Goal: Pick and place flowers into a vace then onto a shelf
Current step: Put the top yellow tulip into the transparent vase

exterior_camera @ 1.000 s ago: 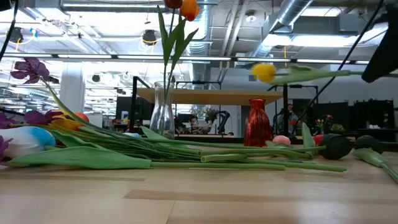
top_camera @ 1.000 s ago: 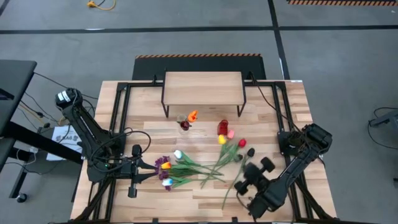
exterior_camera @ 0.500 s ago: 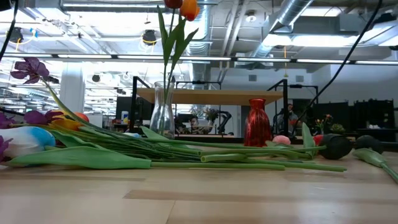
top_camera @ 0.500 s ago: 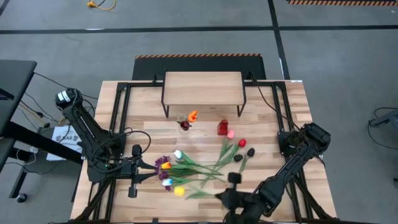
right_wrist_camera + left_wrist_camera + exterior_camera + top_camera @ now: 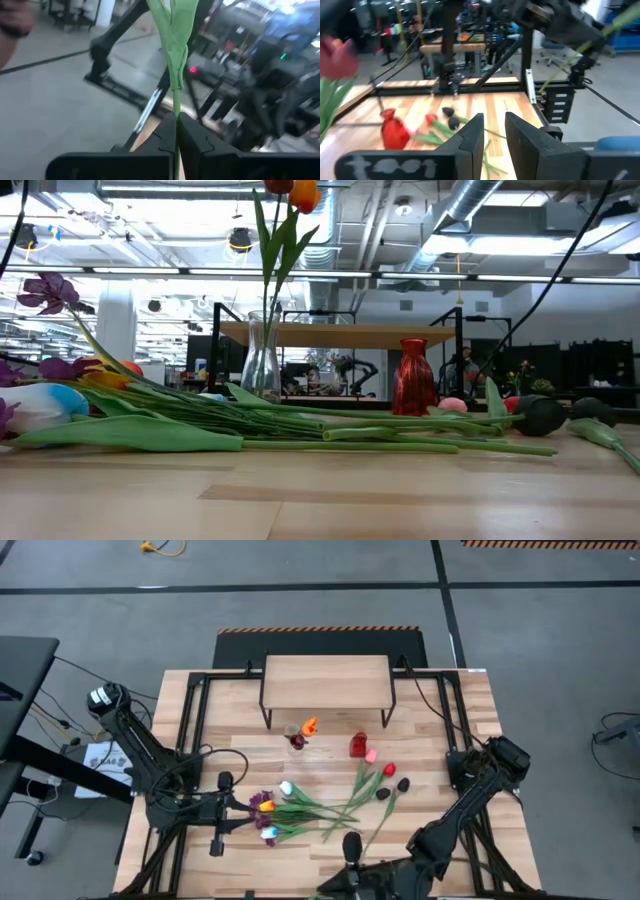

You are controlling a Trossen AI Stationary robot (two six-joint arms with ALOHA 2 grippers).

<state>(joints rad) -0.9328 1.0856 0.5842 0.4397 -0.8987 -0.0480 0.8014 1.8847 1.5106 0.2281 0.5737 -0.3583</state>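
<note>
The flowers (image 5: pixel 300 805) lie in a loose heap mid-table, stems on the wood; in the low view the flowers (image 5: pixel 250 425) fill the foreground. A glass vase (image 5: pixel 297 740) stands on the table holding an orange and a dark red tulip. Beside it stands a red vase (image 5: pixel 358 746). The shelf (image 5: pixel 325 680) stands at the far side. My right gripper (image 5: pixel 176 120) is at the near edge, shut on a green tulip stem; the head is out of view. My left gripper (image 5: pixel 492 137) is open and hovers left of the heap. My right gripper pinches one tulip's green stem (image 5: pixel 176 97) between its two fingers. The stem and its long leaves (image 5: pixel 175 30) run on past the fingertips, clear of the table. Where along the stem the hold lies does not show.
Black frame rails run along both sides of the table (image 5: pixel 470 700). Dark, red and pink tulip heads (image 5: pixel 390 780) lie right of the heap. Bare wood shows at the near left and far right corners. The right arm (image 5: pixel 470 800) slants across the near right corner.
My right gripper has swung from above the table's right middle toward the near edge and leftward, turning as it went, shut all the while. The yellow tulip travelled with it, swept over the near side, and its head has left the high and low views.
</note>
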